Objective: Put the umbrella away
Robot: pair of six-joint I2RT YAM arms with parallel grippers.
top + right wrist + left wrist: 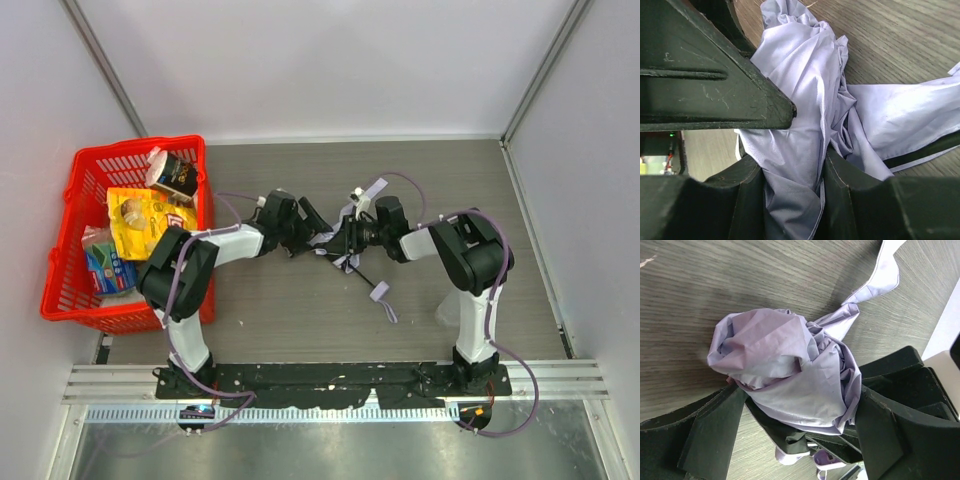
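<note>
Grey wood-grain table is filling the view, white walls are closing it in, and both arms are meeting near its middle. The umbrella is lying there collapsed, its lavender canopy bunched into a loose wad, a lavender strap trailing toward the near edge. The right gripper is pinching a fold of canopy, fingers clamped on the cloth. The left gripper is straddling the wad's end, its fingers standing wide apart and not squeezing, as far as I can judge. This is looking like the bundling step, with the canopy being gathered round the shaft. The next move is calling for a fresh left grip to wrap the cloth tighter. The red basket at the left edge is looking like the likely destination.
</note>
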